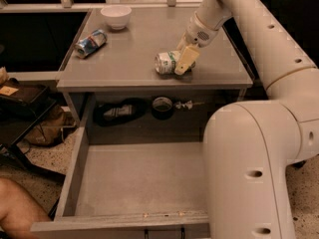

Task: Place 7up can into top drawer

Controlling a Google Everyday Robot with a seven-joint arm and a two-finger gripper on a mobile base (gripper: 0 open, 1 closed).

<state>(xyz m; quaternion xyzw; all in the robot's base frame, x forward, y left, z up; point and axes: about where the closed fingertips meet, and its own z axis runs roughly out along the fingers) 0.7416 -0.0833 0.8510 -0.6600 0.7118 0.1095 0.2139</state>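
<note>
The 7up can point(166, 62), whitish-silver with green lettering, lies on its side on the grey counter point(134, 54), right of centre near the front edge. My gripper point(185, 60) reaches down from the upper right and sits at the can's right end, overlapping it. The top drawer point(139, 180) is pulled out wide below the counter, its flat grey bottom bare, with the dark handle point(163, 232) at its front. My arm's big white link point(249, 173) covers the drawer's right side.
A blue-and-silver can point(90, 43) lies at the counter's left and a white bowl point(116, 16) stands at the back. Dark objects point(118, 112) and a round roll point(162, 107) sit in the recess under the counter. A person's knee point(15, 208) is at the lower left.
</note>
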